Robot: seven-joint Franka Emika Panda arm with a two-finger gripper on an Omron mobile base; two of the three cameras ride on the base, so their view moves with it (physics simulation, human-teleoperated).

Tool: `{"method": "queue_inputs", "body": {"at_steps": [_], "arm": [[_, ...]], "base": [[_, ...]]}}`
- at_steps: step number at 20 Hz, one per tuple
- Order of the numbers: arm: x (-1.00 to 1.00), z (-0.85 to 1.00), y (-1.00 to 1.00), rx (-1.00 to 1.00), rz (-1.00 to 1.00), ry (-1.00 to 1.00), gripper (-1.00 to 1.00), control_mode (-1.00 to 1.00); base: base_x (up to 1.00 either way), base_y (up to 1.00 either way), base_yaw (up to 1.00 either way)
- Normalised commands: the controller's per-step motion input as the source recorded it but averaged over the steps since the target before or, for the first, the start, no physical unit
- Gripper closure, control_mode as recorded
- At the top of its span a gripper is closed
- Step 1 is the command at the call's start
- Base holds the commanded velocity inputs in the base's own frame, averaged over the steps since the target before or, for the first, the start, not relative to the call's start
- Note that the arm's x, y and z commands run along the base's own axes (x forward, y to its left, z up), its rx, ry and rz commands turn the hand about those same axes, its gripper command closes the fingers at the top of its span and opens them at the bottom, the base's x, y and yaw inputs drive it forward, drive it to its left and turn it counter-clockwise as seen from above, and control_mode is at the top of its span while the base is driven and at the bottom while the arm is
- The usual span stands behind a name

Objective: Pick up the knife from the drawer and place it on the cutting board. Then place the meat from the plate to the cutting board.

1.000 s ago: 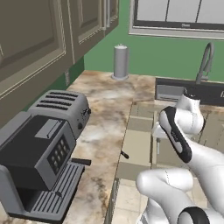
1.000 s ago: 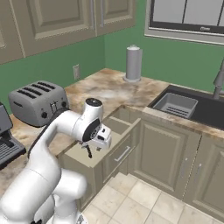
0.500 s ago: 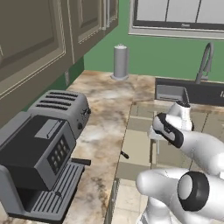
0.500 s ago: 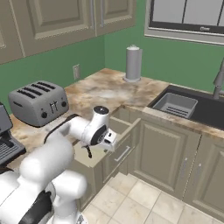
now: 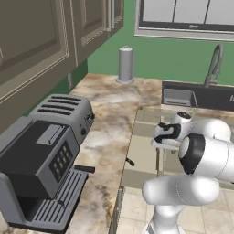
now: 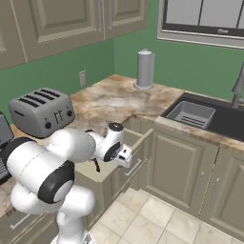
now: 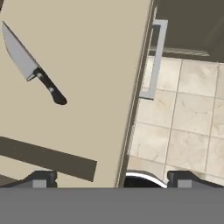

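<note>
Arm is swinging lower over the open drawer (image 7: 87, 87); gripper (image 7: 111, 179) is spread, empty (knife (image 7: 33, 65) now in sight, ungrasped).

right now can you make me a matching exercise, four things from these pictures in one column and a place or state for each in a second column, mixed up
Things:
1. knife
2. gripper
3. toaster
4. paper towel roll

Places or states:
A. stands upright on the counter by the green wall
B. lies flat inside the open drawer
C. open, above the drawer's front edge
D. sits on the counter beside the coffee machine

Pairs: 1-B, 2-C, 3-D, 4-A
</note>
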Motion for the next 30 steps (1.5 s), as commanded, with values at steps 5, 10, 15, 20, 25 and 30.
{"method": "queue_inputs", "body": {"at_steps": [5, 10, 15, 20, 25, 30], "arm": [[0.36, -0.26, -0.03, 0.00, -0.03, 0.04, -1.00, -1.00], [0.36, -0.24, 0.00, 0.00, -0.03, 0.06, -1.00, -1.00], [0.33, -0.30, -0.04, 0.00, -0.03, 0.04, -1.00, -1.00], [0.19, -0.47, -0.17, 0.00, -0.01, 0.00, -1.00, -1.00], [0.07, -0.48, -0.38, 0.01, 0.00, 0.00, -1.00, -1.00], [0.00, -0.11, -0.84, 0.06, 0.00, -0.06, -1.00, -1.00]], "base": [[0.00, 0.00, 0.00], [0.00, 0.00, 0.00], [0.00, 0.00, 0.00], [0.00, 0.00, 0.00], [0.00, 0.00, 0.00], [0.00, 0.00, 0.00]]}}
